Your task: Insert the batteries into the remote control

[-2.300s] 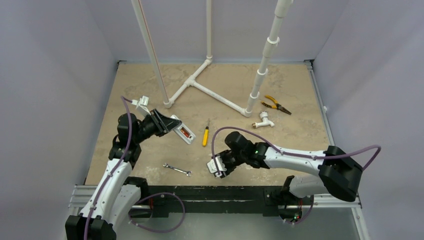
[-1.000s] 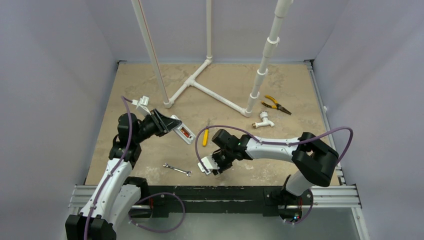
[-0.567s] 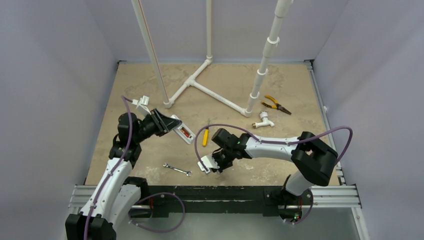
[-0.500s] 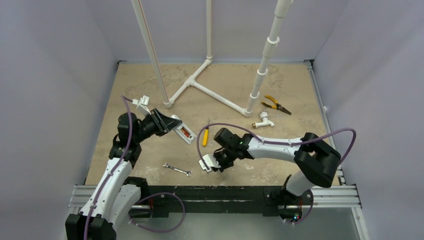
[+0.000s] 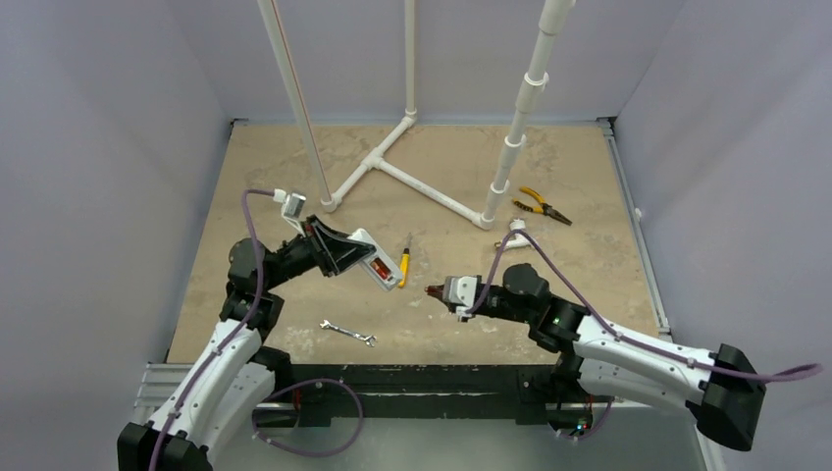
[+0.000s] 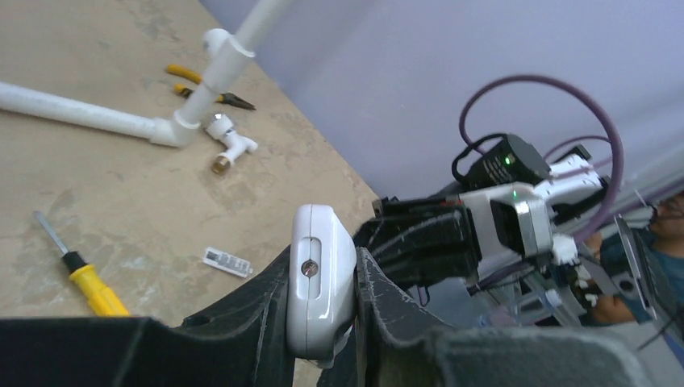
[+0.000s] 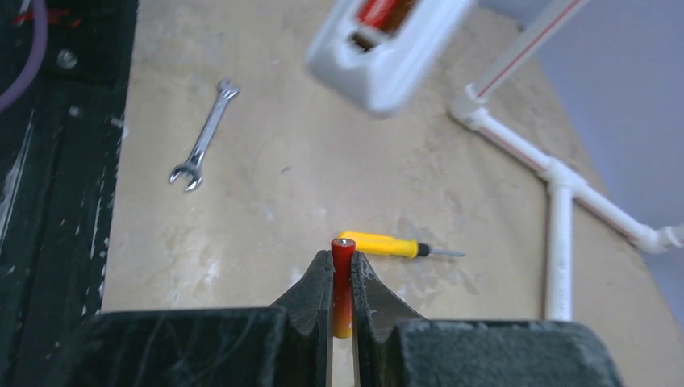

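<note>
My left gripper [image 5: 345,252] is shut on the white remote control [image 5: 371,261] and holds it above the table, tilted, its open battery bay showing an orange-red battery [image 5: 379,270] inside. In the left wrist view the remote's end [image 6: 321,278] sits clamped between my fingers. My right gripper [image 5: 435,291] is shut on a second orange-red battery [image 7: 342,284], held lengthwise between the fingertips, its metallic end pointing forward. In the right wrist view the remote [image 7: 387,44] hangs ahead and above, its bay with the red battery [image 7: 381,11] facing me. The two grippers are apart, facing each other.
A yellow-handled screwdriver [image 5: 402,267] lies under the remote. A silver wrench [image 5: 346,334] lies near the front edge. A small white battery cover [image 6: 226,262] lies on the table. A white PVC pipe frame [image 5: 412,177], yellow pliers [image 5: 545,206] and a pipe fitting [image 5: 516,234] stand further back.
My right gripper lifted from the table near the front edge, tilted up and now holds a battery pointing left at the remote. My left gripper raised the remote.
</note>
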Robot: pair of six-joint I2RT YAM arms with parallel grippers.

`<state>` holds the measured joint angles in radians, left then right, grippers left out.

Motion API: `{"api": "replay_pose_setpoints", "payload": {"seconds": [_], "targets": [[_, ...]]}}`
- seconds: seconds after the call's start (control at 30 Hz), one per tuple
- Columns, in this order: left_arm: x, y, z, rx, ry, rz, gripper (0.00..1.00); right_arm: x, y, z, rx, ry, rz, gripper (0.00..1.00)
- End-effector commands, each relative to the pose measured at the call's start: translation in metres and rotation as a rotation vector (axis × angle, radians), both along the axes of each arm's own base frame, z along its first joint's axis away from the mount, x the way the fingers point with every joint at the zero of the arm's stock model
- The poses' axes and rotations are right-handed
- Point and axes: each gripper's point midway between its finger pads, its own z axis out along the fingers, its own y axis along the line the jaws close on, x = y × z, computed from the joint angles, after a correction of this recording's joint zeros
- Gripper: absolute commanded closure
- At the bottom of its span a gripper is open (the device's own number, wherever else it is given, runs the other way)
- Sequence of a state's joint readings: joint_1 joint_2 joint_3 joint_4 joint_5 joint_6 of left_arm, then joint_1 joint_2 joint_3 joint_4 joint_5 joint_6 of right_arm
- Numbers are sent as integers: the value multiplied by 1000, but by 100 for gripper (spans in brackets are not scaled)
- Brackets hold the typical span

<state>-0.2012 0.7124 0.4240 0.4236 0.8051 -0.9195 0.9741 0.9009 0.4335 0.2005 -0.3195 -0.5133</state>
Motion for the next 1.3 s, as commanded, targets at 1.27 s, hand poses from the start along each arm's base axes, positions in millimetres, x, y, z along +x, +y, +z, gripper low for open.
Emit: {"api": "replay_pose_setpoints", "payload": {"seconds": [1.27], "targets": [[0, -45, 5, -29, 196, 26, 100, 33, 23, 161, 639, 75, -222, 100]]}}
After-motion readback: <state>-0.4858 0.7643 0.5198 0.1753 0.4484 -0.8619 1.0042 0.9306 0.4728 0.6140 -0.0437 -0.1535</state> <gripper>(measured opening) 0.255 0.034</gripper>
